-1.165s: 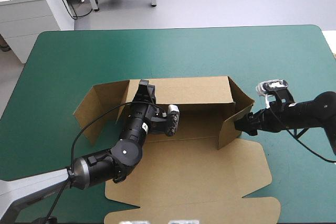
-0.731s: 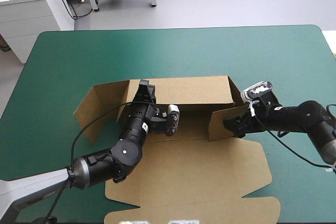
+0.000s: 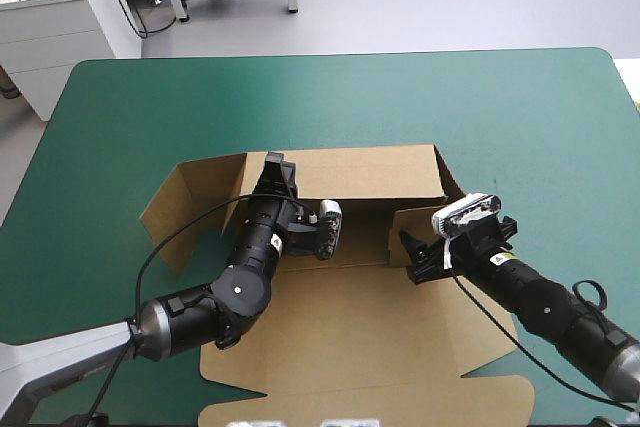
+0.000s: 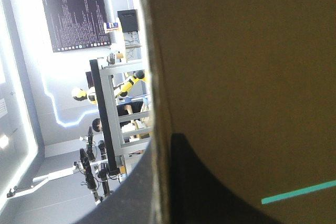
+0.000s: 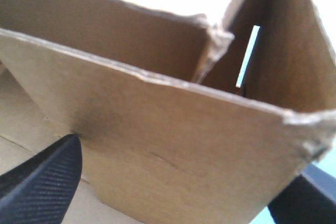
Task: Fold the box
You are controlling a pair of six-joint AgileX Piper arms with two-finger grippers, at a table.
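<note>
The right gripper [image 3: 413, 255] now reaches in from the counter's near side, and the right flap [image 3: 410, 229] of the brown board box [image 3: 360, 172] stands farther inward.

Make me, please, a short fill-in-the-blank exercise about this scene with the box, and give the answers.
The table's cover is ___ in colour.
The left gripper is shut on the ___.
The right gripper, at a raised flap, is ___, not shut.
Missing words: teal-green; box; open.

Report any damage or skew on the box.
The box shows wear: the corners of the flap at the right pincer look frayed and crumpled. The opposite end wall splays outward, not upright.
</note>
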